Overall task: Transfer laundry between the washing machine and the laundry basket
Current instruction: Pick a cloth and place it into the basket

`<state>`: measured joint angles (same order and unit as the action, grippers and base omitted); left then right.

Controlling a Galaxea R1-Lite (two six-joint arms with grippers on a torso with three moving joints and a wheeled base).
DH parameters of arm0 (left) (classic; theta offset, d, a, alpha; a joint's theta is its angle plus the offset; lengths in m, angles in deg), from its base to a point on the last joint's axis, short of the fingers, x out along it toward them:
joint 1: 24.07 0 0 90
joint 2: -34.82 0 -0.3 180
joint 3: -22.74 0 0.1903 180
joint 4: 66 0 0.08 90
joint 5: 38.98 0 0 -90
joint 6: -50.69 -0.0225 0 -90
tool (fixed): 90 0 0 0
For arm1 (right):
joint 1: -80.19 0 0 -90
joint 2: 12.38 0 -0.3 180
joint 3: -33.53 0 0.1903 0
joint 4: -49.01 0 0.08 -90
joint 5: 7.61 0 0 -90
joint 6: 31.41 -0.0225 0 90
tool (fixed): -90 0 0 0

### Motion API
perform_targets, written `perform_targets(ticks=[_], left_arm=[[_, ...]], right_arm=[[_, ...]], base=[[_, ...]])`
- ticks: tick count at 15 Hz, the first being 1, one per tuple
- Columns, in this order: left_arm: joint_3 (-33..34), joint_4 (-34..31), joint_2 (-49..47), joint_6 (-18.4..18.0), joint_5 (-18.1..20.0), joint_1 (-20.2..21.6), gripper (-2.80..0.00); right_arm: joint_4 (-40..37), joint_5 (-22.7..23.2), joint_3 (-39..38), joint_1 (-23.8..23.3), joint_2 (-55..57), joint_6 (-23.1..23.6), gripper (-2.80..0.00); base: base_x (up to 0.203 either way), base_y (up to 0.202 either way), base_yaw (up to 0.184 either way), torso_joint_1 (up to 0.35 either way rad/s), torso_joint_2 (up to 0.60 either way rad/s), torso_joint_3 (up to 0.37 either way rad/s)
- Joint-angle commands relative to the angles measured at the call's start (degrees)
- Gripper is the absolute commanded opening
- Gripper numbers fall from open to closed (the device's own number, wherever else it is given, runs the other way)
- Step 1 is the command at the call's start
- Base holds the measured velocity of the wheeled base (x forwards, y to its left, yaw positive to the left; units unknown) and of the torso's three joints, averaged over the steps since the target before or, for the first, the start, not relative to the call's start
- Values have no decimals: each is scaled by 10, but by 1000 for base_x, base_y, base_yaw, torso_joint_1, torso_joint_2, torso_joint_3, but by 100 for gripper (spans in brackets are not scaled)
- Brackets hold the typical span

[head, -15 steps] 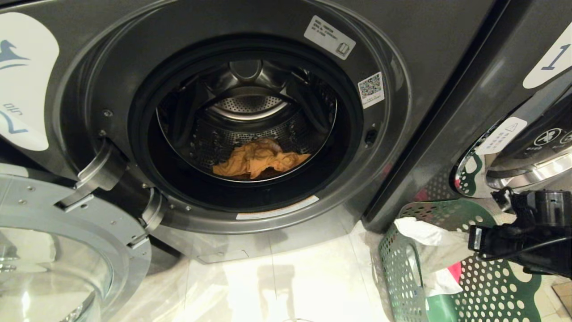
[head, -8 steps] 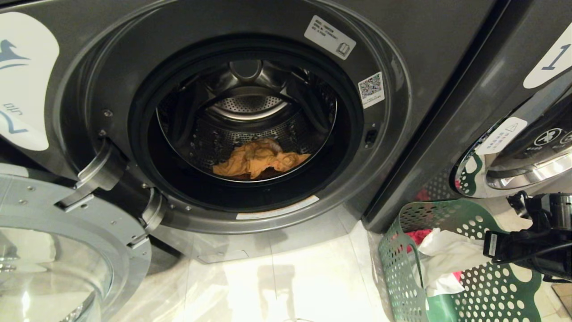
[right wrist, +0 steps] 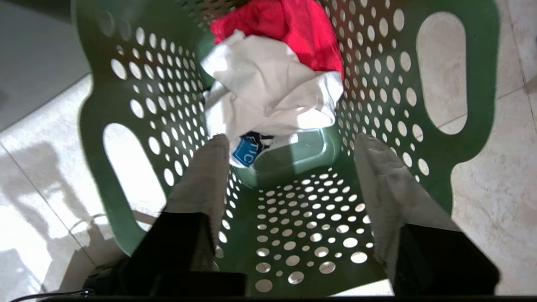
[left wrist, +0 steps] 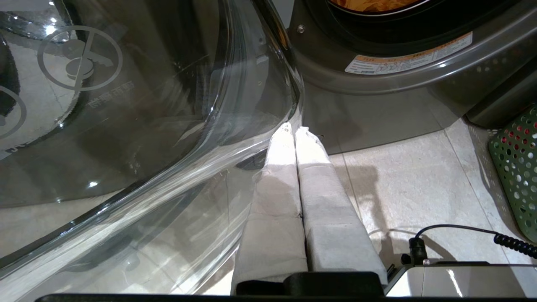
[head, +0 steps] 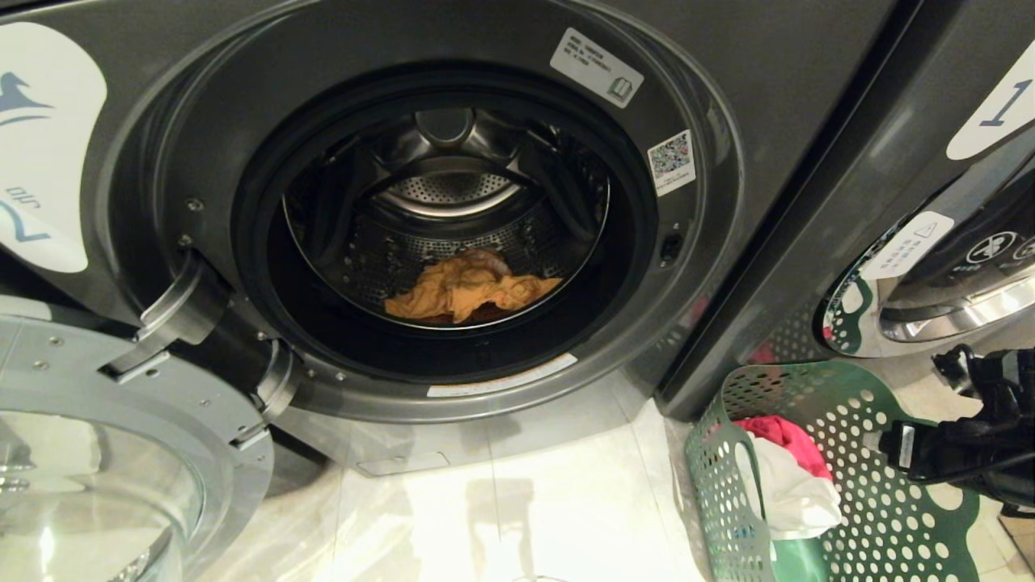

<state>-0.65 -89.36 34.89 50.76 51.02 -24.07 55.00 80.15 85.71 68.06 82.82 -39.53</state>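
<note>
The washing machine fills the head view with its round door swung open to the left. An orange-yellow garment lies on the drum floor. The green laundry basket stands on the floor at the lower right. In it a white garment lies on a red-pink one. My right gripper hangs open over the basket's mouth with nothing between its fingers. My left gripper is shut and empty, low beside the glass door.
A second washer marked 1 stands behind the basket, its door shut. The open door sticks out over the pale tiled floor at the left. My right arm reaches in from the right edge.
My right gripper has opened and let go of the white garment, which dropped into the basket onto the red-pink one. The arm drew back toward the right.
</note>
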Motion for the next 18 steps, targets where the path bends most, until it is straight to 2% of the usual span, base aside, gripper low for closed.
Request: perform_targets(ticks=[1,3,4,9,11,13,15,16,18], left_arm=[[0,0,-1,0,0,0,-280],[0,0,-1,0,0,0,-280],[-1,0,-1,0,-1,0,-280],[0,0,-1,0,0,0,-280],[0,0,-1,0,-1,0,-280],[0,0,-1,0,0,0,-280],[0,0,-1,0,0,0,-280],[0,0,-1,0,0,0,-280],[0,0,-1,0,0,0,-280]], right_arm=[[1,4,-3,7,-38,0,0],[-3,24,-10,52,-93,6,0],[-5,29,-14,77,-118,14,-280],[-78,35,-26,175,-269,23,-280],[-104,29,-26,249,-324,25,-280],[-127,-3,-25,323,-369,40,-280],[-154,-66,-33,380,-397,66,-280],[-164,-91,-55,387,-405,69,-280],[-188,-109,-82,387,-436,71,-280]], base=[[0,0,0,0,0,0],[0,0,0,0,0,0],[0,0,0,0,0,0],[0,0,0,0,0,0],[0,0,0,0,0,0],[0,0,0,0,0,0],[0,0,0,0,0,0],[0,0,0,0,0,0],[0,0,0,0,0,0]])
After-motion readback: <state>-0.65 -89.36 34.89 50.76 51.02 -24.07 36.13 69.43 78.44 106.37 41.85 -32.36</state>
